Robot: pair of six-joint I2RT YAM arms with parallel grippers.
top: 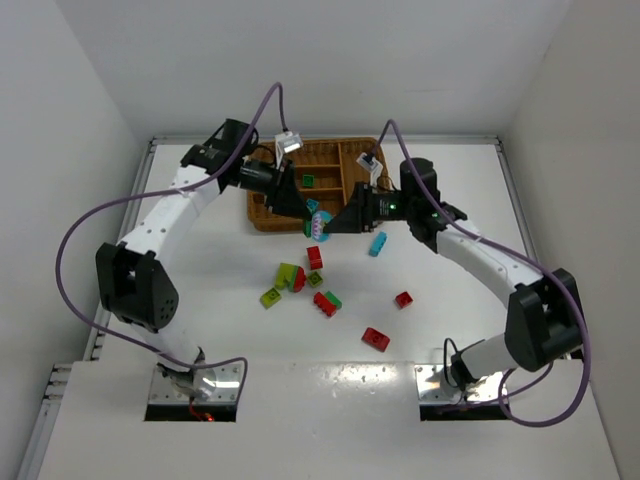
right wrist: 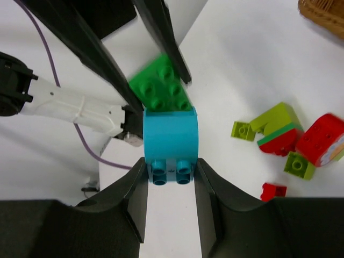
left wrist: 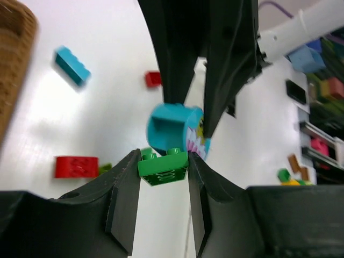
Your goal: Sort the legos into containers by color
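Observation:
My left gripper [left wrist: 164,158] is shut on a dark green brick [left wrist: 163,167]. My right gripper [right wrist: 171,166] is shut on a cyan rounded brick [right wrist: 170,141]. The two bricks touch end to end, the green brick [right wrist: 159,88] against the cyan one's far face. In the top view both grippers meet just in front of the wicker tray [top: 270,218], left gripper [top: 303,207] and right gripper [top: 335,222] around the cyan brick [top: 318,223]. A dark green brick [top: 309,181] lies in a tray slot.
Loose on the table in front: a cyan brick [top: 377,243], red bricks [top: 403,299] [top: 376,339] [top: 315,257], a lime brick [top: 271,296], a lime and red cluster [top: 295,277], a red-green pair [top: 326,302].

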